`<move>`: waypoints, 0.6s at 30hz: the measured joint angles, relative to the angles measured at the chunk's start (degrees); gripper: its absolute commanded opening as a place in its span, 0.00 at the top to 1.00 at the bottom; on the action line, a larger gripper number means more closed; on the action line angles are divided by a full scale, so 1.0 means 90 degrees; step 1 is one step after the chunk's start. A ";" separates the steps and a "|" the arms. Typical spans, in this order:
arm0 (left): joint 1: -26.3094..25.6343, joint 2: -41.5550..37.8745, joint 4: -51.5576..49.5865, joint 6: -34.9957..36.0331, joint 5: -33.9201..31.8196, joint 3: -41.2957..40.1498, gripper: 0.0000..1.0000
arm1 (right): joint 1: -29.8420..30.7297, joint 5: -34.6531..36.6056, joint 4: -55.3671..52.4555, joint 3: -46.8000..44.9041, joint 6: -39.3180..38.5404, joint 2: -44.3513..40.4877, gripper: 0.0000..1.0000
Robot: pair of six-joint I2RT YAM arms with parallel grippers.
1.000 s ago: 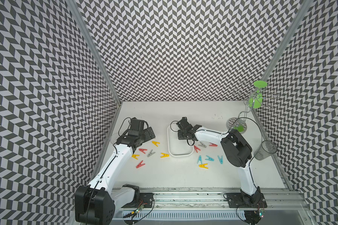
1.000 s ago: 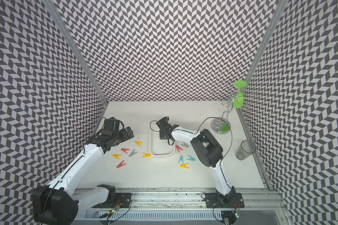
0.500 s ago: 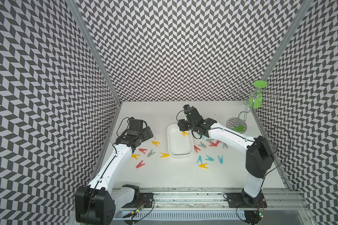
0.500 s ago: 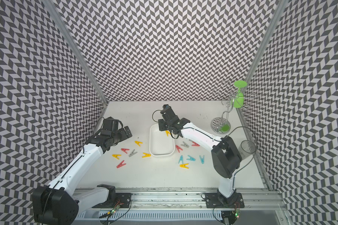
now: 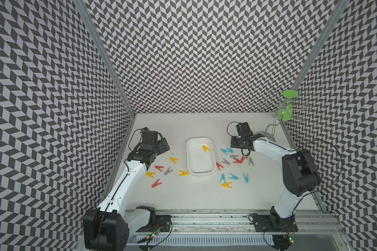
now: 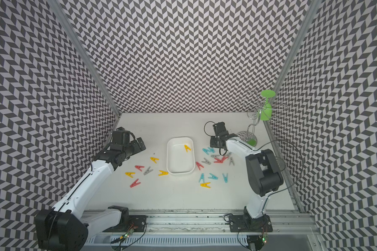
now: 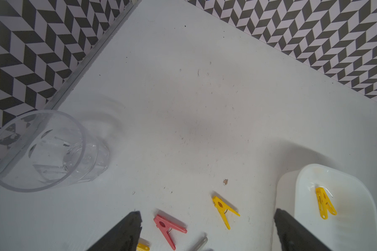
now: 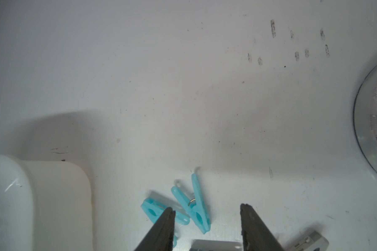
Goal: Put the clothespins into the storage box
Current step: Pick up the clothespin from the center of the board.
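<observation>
The white storage box point(image 5: 199, 173) point(image 6: 180, 172) sits mid-table with one yellow clothespin point(image 5: 205, 148) point(image 7: 324, 203) lying inside. Several clothespins lie left of it, among them a red one point(image 7: 169, 228) and a yellow one point(image 7: 223, 209). Several more lie right of it, such as two light blue ones point(image 5: 226, 150) point(image 8: 197, 208). My left gripper point(image 5: 162, 146) point(image 7: 207, 214) hovers open over the left group, holding nothing. My right gripper point(image 5: 234, 145) point(image 8: 207, 207) is open just above the two light blue clothespins, with nothing gripped.
A clear plastic cup point(image 7: 39, 150) stands by the left wall. A wire rack holding a green goblet point(image 5: 285, 110) stands at the back right, its round metal base point(image 8: 374, 121) close to my right gripper. Patterned walls enclose three sides.
My right arm pulled back from over the storage box to the right, leaving a yellow clothespin inside, and now hangs over the light blue clothespins. The left arm barely moved.
</observation>
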 measured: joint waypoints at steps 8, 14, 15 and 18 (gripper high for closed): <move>0.0000 0.0107 0.0002 0.0000 0.0146 0.0000 0.00 | -0.0034 -0.0267 0.0097 0.0289 -0.0175 0.0529 0.65; 0.0000 0.0163 0.0000 0.0002 0.0148 0.0000 0.00 | -0.0034 -0.0352 0.0187 0.0459 -0.0199 0.0916 0.70; 0.0000 0.0168 0.0000 0.0002 0.0148 0.0000 0.00 | -0.0034 -0.0364 0.0187 0.0464 -0.0214 0.0974 0.70; 0.0000 0.0168 0.0000 0.0002 0.0146 0.0000 0.00 | -0.0034 -0.0379 0.0185 0.0469 -0.0240 0.1107 0.70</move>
